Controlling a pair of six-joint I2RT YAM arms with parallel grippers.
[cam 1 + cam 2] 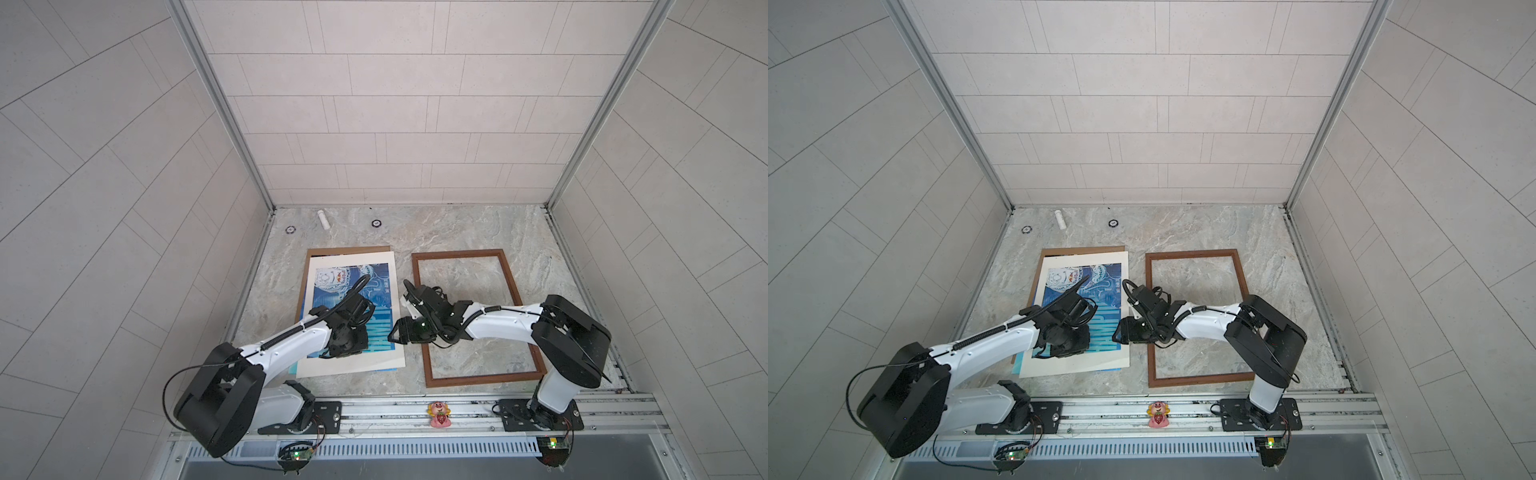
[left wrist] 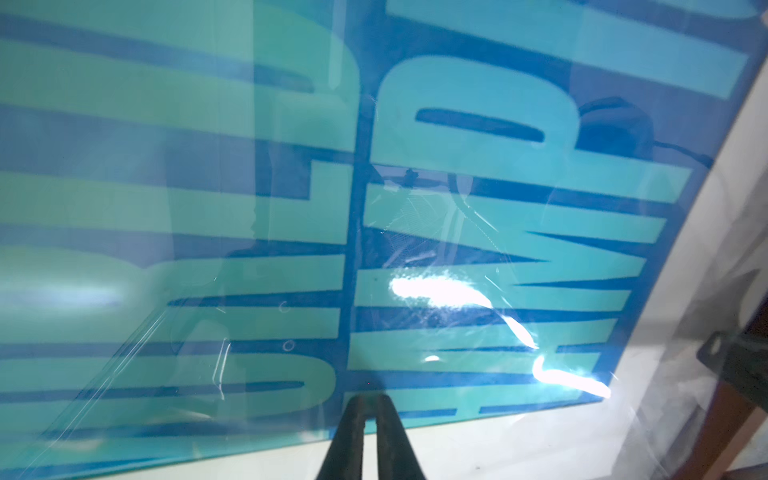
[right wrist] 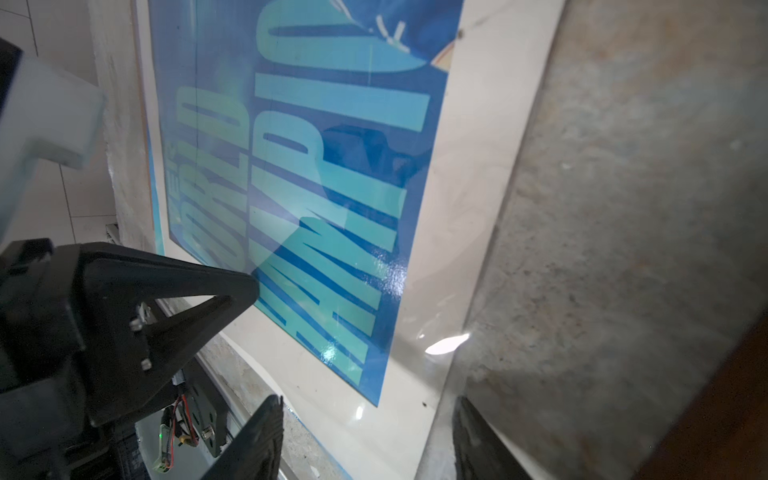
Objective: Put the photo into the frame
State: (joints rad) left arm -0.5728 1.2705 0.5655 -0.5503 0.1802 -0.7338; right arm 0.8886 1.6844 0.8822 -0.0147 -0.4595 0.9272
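1. Left tool (image 2: 368, 401) is seen closed, jaws almost together, over the teal lettering of the large blue, cream-bordered photo (image 1: 332, 286).
2. Right tool (image 3: 368, 401) is held with jaws apart at the photo's frame-side edge.
3. The photo is laid flat on the marble-patterned table (image 1: 457, 232), beside the thin dark-brown wooden frame (image 1: 457, 252) and apart from it.

Light: bright, even, diffuse | Shadows: soft, faint on tabletop (image 1: 457, 232) | Glare: white hotspots on glossy photo (image 2: 374, 228) in both wrist views | Focus: wrist views hazy up close, top views fairly sharp | Distortion: top views wide-angle, lines splay toward edges
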